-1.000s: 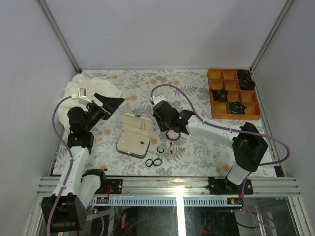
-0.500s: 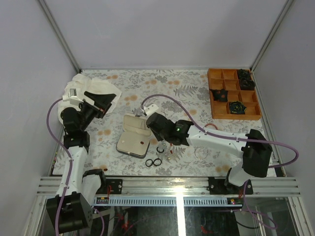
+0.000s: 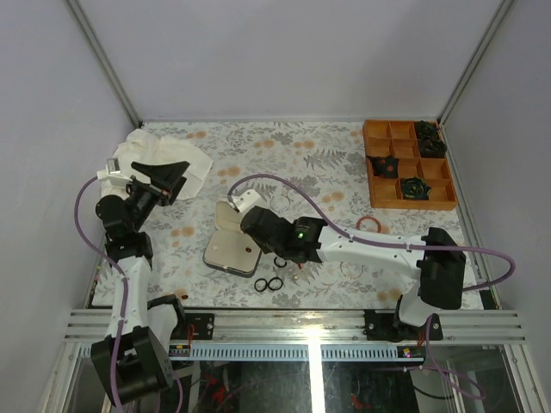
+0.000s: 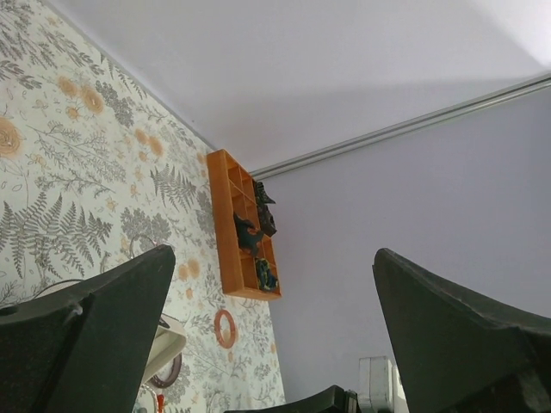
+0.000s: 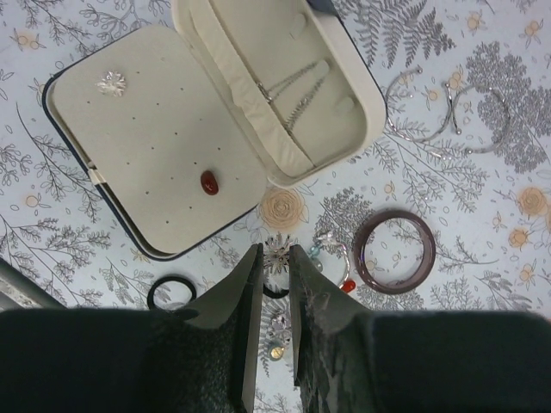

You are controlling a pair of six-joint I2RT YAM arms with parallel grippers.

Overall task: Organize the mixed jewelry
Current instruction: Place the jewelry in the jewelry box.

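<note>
pinching a silver snowflake earring [image 5: 277, 255] between right fingers [image 5: 245, 297], near the open case [image 5: 155, 159]

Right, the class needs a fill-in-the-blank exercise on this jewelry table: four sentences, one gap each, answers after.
1. The navy jewelry case lies ___, its cream lining showing.
2. One small ___ stone sits on the case's flat pad.
3. The orange divided tray stands in the table's far ___ corner.
4. The left gripper, raised with jaws wide apart, holds ___.

Answers: open, red, right, nothing.
</note>
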